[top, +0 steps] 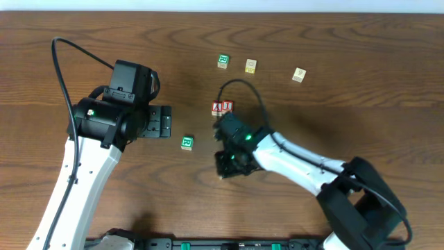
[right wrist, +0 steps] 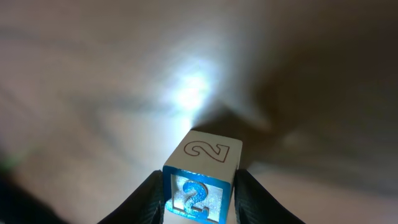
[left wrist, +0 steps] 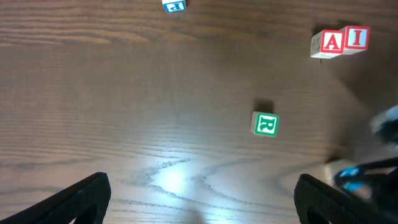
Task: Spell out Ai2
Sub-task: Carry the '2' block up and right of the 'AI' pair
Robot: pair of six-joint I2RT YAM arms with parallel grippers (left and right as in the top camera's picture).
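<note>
A red "A" block [top: 216, 107] and a red "I" block [top: 227, 106] stand side by side, touching, near the table's middle; they also show in the left wrist view, the A [left wrist: 328, 43] and the I [left wrist: 356, 38]. My right gripper [right wrist: 200, 194] is shut on a blue "2" block [right wrist: 200, 177] and holds it over bare wood. In the overhead view the right gripper [top: 227, 165] is below the A and I pair, the block hidden under it. My left gripper [left wrist: 202, 199] is open and empty, left of a green "R" block [left wrist: 265, 124].
The same green R block [top: 186, 142] lies between the arms. Another green block [top: 223, 61], a yellow block [top: 250, 66] and a pale block [top: 298, 75] lie at the back. A blue block [left wrist: 174, 5] shows at the left wrist view's top edge.
</note>
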